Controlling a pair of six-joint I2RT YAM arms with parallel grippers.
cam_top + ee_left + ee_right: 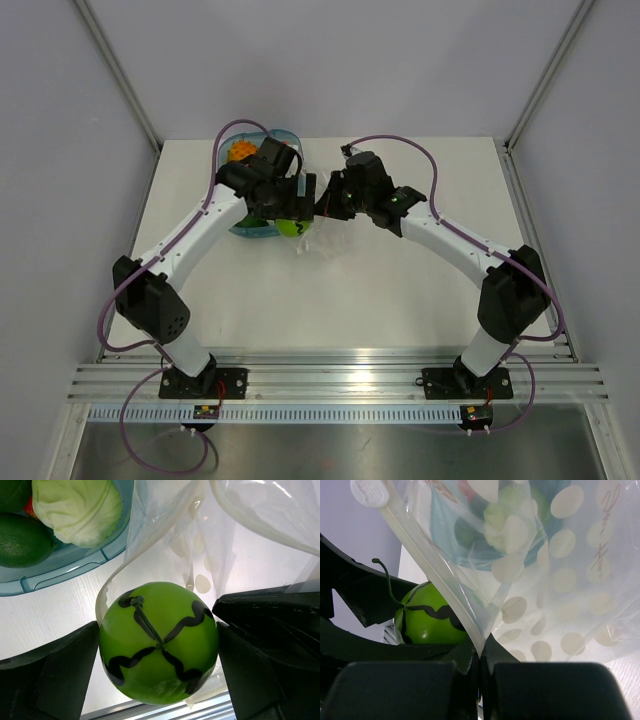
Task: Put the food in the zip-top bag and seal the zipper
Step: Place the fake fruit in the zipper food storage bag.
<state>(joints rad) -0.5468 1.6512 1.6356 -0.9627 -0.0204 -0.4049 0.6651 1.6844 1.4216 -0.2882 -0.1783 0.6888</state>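
A bright green toy fruit [160,645] with black wavy stripes sits in the mouth of the clear zip-top bag [165,530], with film lapping its underside. My left gripper [157,645] is open wide, its fingers [55,680] close against both sides of the fruit. My right gripper [480,652] is shut on the bag's edge, where the zipper [425,565] strip runs down into its jaws and holds that side up. From above, both grippers [290,215] [325,205] meet over the bag [310,240]. More food stays in the tray: a pale cabbage [75,510], a dark green fruit [20,540] and an orange fruit [238,152].
The translucent blue tray [65,565] lies just behind and left of the bag, under the left arm's wrist. White walls close in the table on three sides. An aluminium rail [330,375] runs along the near edge.
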